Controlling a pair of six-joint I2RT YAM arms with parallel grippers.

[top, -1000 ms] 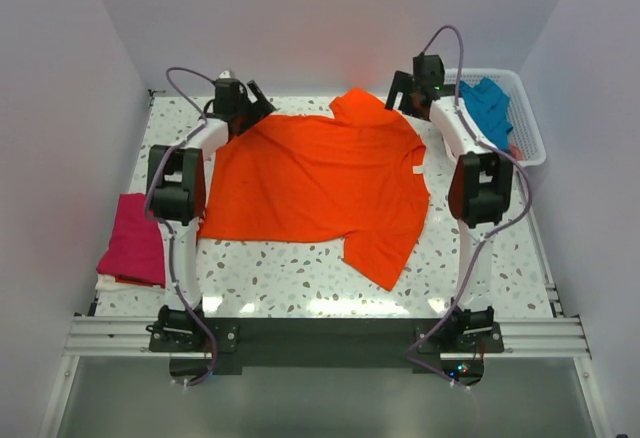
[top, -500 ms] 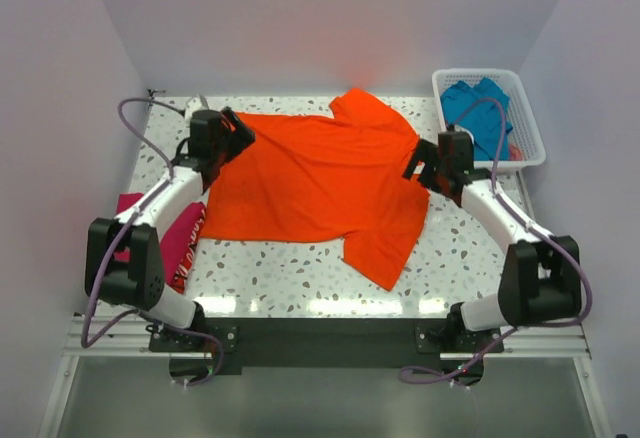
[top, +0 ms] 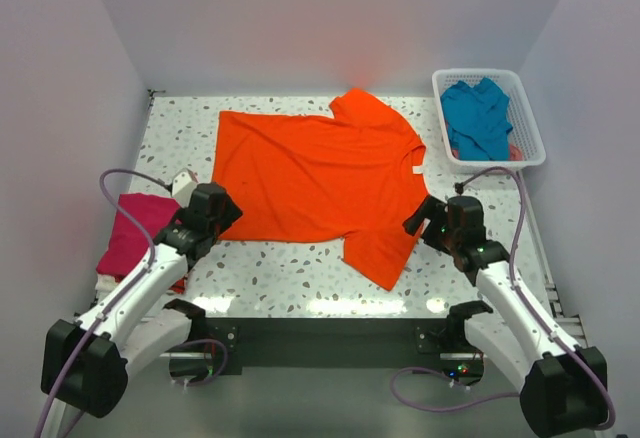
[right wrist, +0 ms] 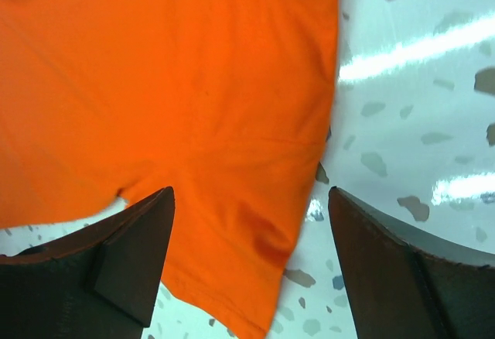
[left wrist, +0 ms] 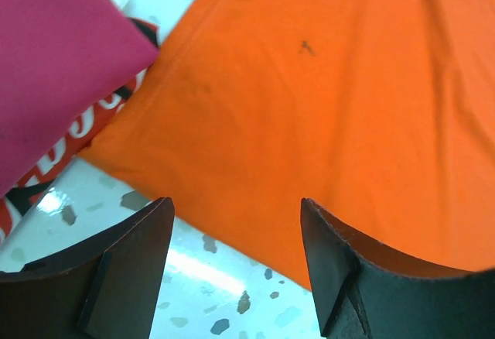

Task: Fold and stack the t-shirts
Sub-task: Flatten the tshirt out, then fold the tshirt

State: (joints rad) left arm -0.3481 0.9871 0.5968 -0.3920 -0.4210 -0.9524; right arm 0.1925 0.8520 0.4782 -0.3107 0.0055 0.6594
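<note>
A bright orange t-shirt (top: pixel 320 173) lies spread flat in the middle of the speckled table (top: pixel 290 278). My left gripper (top: pixel 222 210) hovers open over the shirt's near-left corner; in the left wrist view the orange cloth (left wrist: pixel 325 83) and its hem run between the spread fingers of the gripper (left wrist: pixel 236 203), which hold nothing. My right gripper (top: pixel 420 220) stands open beside the shirt's near-right sleeve; the right wrist view shows that sleeve (right wrist: pixel 155 83) under the open gripper (right wrist: pixel 251 192). A folded magenta t-shirt (top: pixel 140 233) lies at the left edge. A teal t-shirt (top: pixel 478 118) sits in the basket.
The white lattice basket (top: pixel 532 138) stands at the far right corner. Under the magenta shirt (left wrist: pixel 54 53) lies a red, white and black printed cloth (left wrist: pixel 77 126). White walls close in the table on the left, back and right.
Both arms have drawn back from the shirt's far corners to the near side, the left to the near-left corner, the right to the near sleeve. The shirt has not moved.
</note>
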